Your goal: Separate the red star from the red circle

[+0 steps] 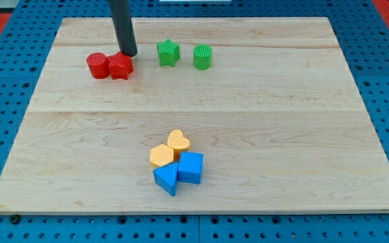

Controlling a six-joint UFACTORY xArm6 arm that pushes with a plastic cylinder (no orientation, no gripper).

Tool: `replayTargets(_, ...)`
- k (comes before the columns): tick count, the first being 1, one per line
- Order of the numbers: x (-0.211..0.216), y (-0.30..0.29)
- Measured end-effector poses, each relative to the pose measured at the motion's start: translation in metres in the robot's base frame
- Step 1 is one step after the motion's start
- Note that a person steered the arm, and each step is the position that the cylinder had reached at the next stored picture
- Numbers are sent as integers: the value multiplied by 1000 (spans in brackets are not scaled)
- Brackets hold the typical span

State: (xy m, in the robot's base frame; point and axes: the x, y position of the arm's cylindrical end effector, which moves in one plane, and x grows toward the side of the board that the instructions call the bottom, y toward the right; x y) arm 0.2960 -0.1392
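Note:
The red circle and the red star lie touching side by side near the view's top left of the wooden board, the circle on the left. My tip stands just above and to the right of the red star, at its upper right edge, close to or touching it.
A green star and a green circle lie to the right of the red pair. Near the view's bottom middle sits a cluster: a yellow heart, a yellow hexagon, a blue cube and a blue triangle.

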Motion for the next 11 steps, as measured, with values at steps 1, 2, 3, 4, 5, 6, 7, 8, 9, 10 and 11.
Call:
replayTargets(1,5,-40)
replayTargets(2,22,-56)
replayTargets(3,48,-68)
replayTargets(4,16,-71)
replayTargets(5,12,-34)
replayTargets(6,38,-22)
replayTargets(7,58,-18)
replayTargets(8,58,4)
replayTargets(9,42,20)
replayTargets(10,57,83)
replayTargets(11,87,102)
